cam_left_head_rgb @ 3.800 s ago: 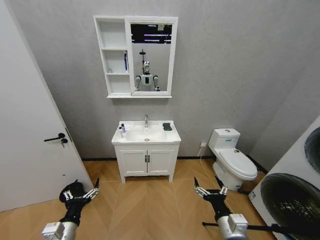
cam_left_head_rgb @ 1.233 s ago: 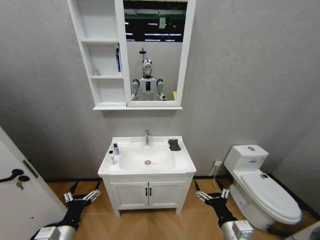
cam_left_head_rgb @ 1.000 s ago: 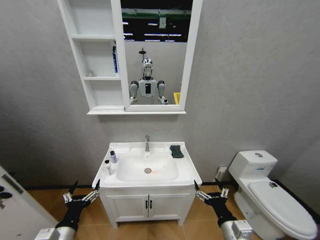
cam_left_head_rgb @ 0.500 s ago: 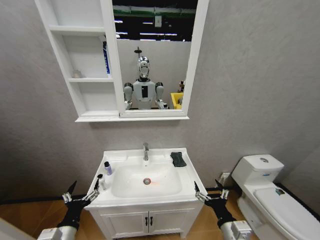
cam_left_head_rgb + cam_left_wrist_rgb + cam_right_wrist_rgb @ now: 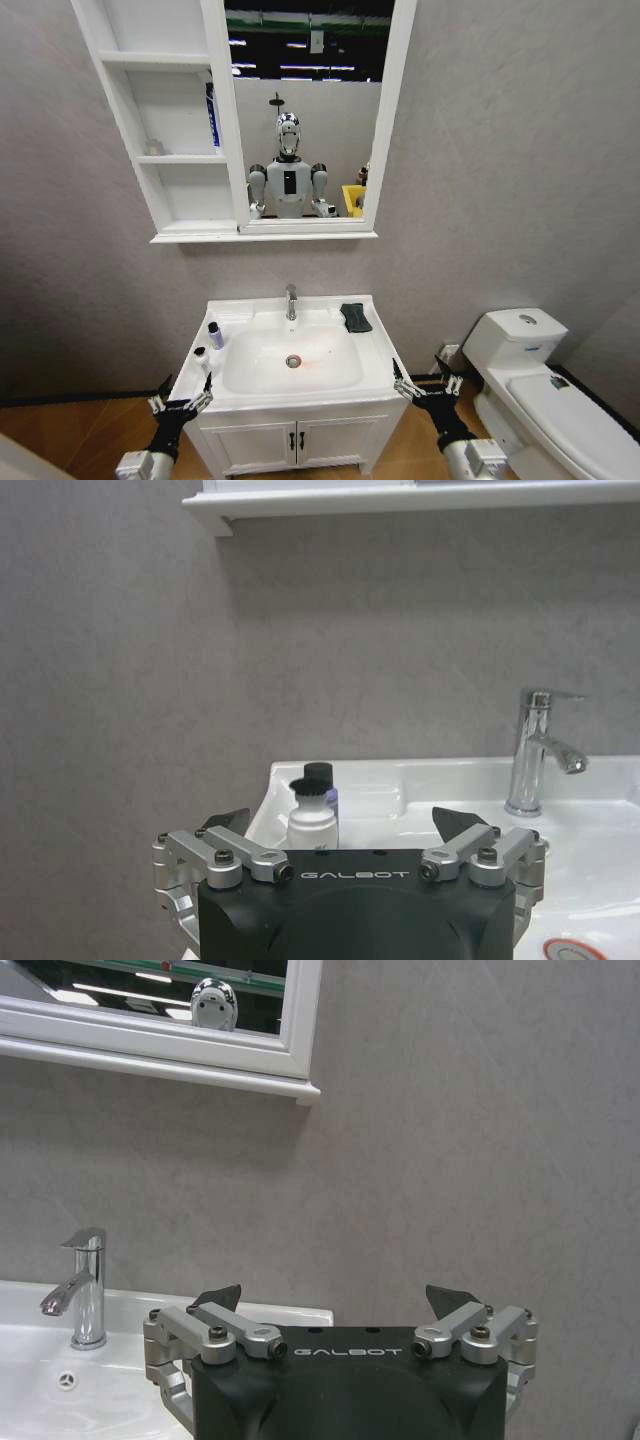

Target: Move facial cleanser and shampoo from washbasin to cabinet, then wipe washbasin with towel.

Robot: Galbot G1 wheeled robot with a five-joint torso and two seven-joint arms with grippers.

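Note:
The white washbasin (image 5: 300, 392) stands straight ahead under the wall cabinet (image 5: 124, 120) and its mirror. Two small bottles sit on the basin's left rim: a purple one (image 5: 215, 335) and a white one with a black cap (image 5: 200, 358); which is the facial cleanser and which the shampoo I cannot tell. The dark folded towel (image 5: 355, 317) lies at the back right, beside the faucet (image 5: 291, 300). My left gripper (image 5: 183, 396) hangs open above the basin's front left corner, in line with the white bottle (image 5: 313, 825). My right gripper (image 5: 425, 385) is open at the front right corner.
A white toilet (image 5: 530, 375) stands close on the right. The two-door vanity (image 5: 290, 440) fills the space under the basin. A blue item (image 5: 213, 115) stands in the cabinet's middle niche; the other niches look bare. The grey wall is right behind.
The camera has come much closer to the basin over the sequence. In the last half second my left gripper shifted right and lower, toward the basin's front left corner.

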